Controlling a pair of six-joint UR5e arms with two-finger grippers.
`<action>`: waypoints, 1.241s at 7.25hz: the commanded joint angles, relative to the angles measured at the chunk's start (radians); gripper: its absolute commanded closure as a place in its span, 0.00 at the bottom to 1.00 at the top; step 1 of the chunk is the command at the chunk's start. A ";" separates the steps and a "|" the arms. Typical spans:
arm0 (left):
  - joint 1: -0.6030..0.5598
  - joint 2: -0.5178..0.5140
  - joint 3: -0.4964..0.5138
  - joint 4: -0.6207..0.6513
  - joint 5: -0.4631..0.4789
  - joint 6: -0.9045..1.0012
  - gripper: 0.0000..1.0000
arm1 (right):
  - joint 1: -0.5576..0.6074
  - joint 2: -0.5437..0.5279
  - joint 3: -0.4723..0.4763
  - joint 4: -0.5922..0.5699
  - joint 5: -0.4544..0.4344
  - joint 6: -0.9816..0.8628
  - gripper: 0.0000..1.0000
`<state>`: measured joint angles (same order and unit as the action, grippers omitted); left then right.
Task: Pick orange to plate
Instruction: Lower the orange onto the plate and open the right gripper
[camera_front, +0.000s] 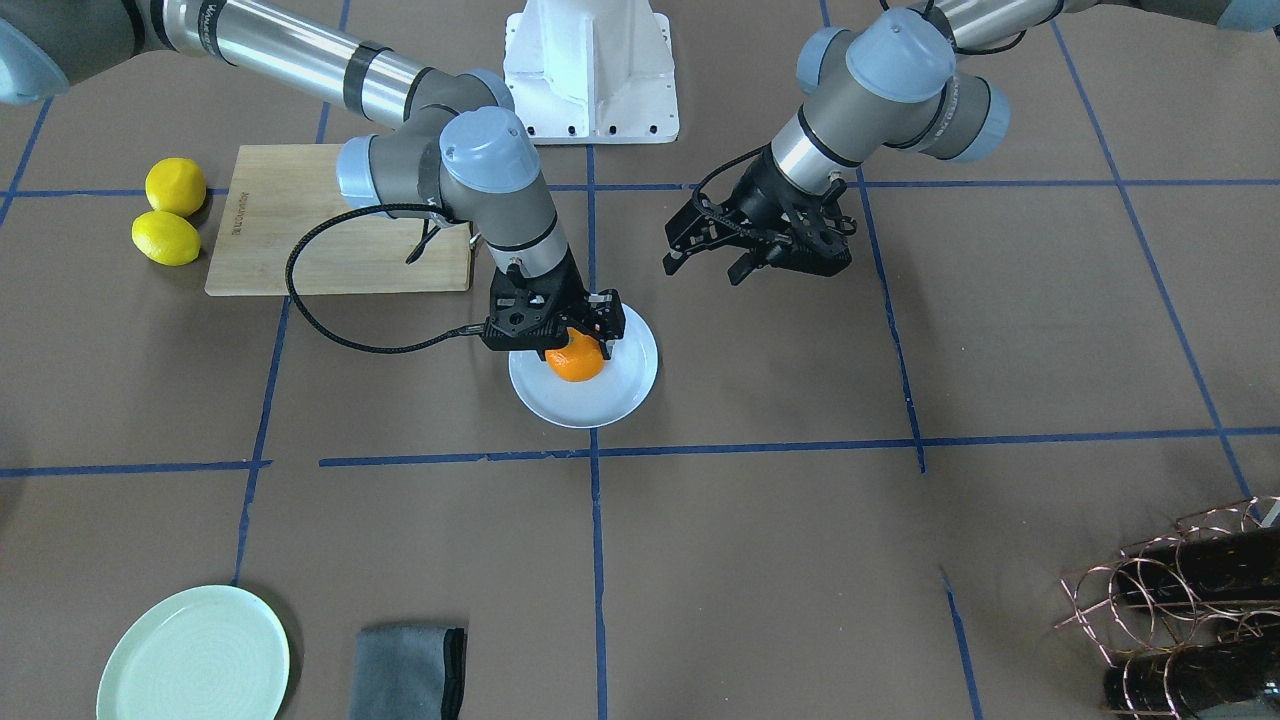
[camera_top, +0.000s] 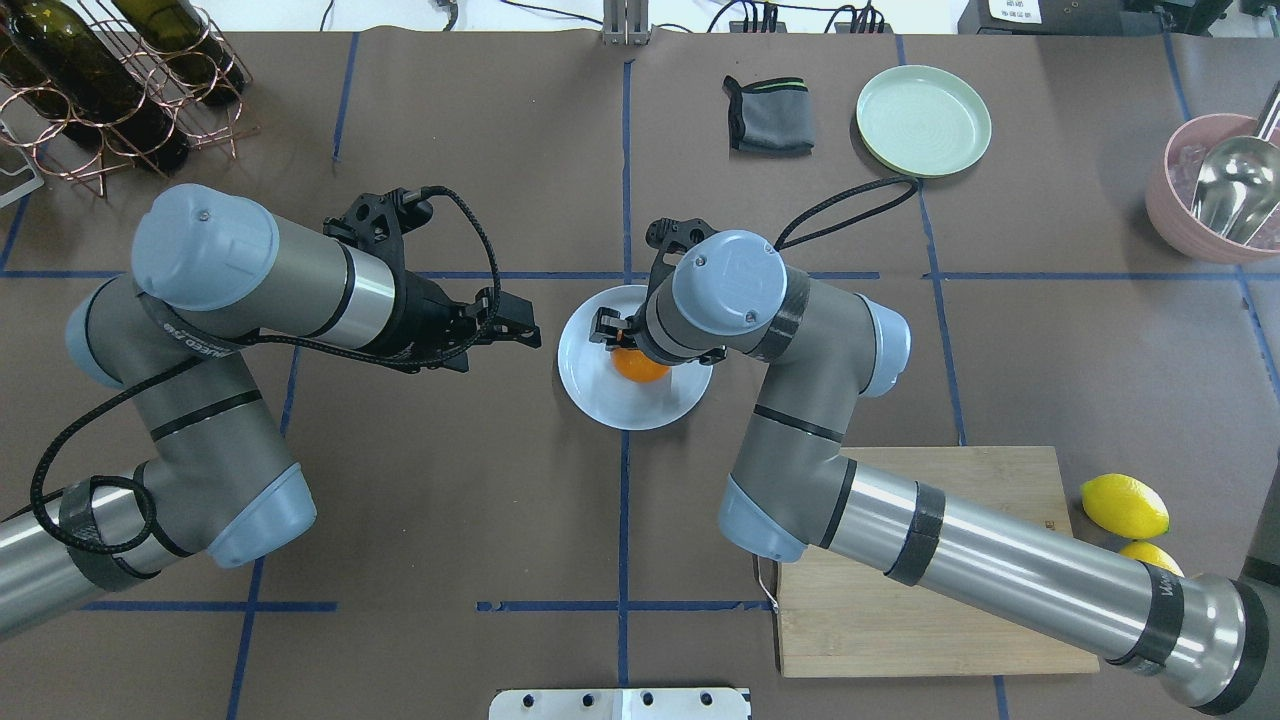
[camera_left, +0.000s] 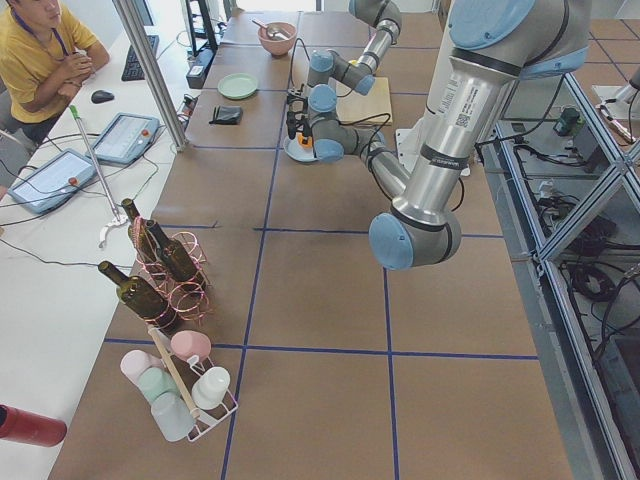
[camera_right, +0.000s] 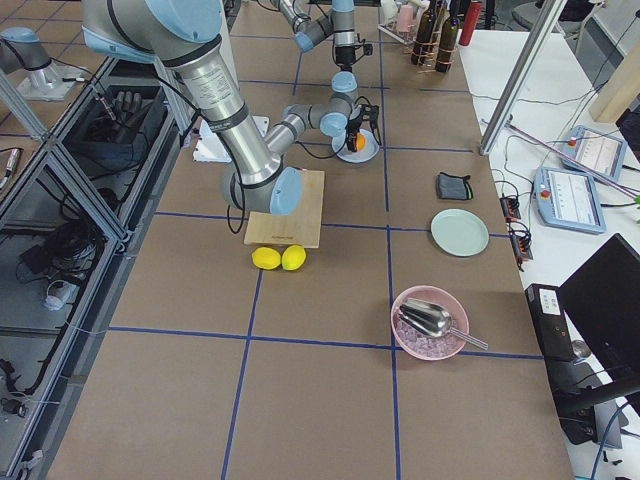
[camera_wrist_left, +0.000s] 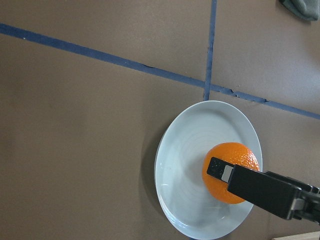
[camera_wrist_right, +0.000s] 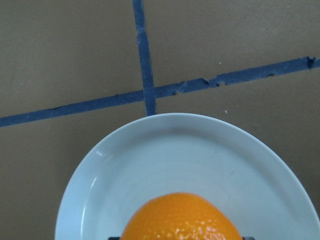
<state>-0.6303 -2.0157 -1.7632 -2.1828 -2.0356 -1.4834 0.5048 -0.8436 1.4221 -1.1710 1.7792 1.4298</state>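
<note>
The orange (camera_front: 577, 365) is on the pale bluish-white plate (camera_front: 600, 402) at the table's middle, slightly toward the robot's side of the plate's centre. My right gripper (camera_front: 577, 346) comes down on it from above, its fingers on either side, shut on the orange. In the left wrist view one black finger (camera_wrist_left: 260, 187) lies across the orange (camera_wrist_left: 240, 152) over the plate (camera_wrist_left: 187, 175). The right wrist view has the orange (camera_wrist_right: 180, 217) at its bottom edge on the plate (camera_wrist_right: 150, 165). My left gripper (camera_front: 705, 268) hovers open and empty beside the plate, apart from it.
A wooden cutting board (camera_front: 300, 220) and two lemons (camera_front: 170, 212) lie on my right side. A mint-green plate (camera_front: 195, 655) and a grey cloth (camera_front: 408, 670) are at the far edge. A wire bottle rack (camera_front: 1180, 600) stands far left; a pink bowl (camera_top: 1215, 190) sits far right.
</note>
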 joint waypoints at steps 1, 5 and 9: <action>0.000 0.000 0.001 0.000 0.000 0.000 0.04 | -0.006 -0.002 -0.011 -0.001 -0.026 0.001 0.00; -0.034 0.014 -0.015 0.002 -0.011 0.008 0.01 | 0.059 -0.082 0.181 -0.009 0.029 -0.002 0.00; -0.122 0.278 -0.087 0.000 -0.015 0.449 0.01 | 0.638 -0.505 0.429 -0.042 0.633 -0.271 0.00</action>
<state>-0.7078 -1.8238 -1.8447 -2.1810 -2.0489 -1.2356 0.9233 -1.2333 1.8314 -1.2022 2.2328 1.3277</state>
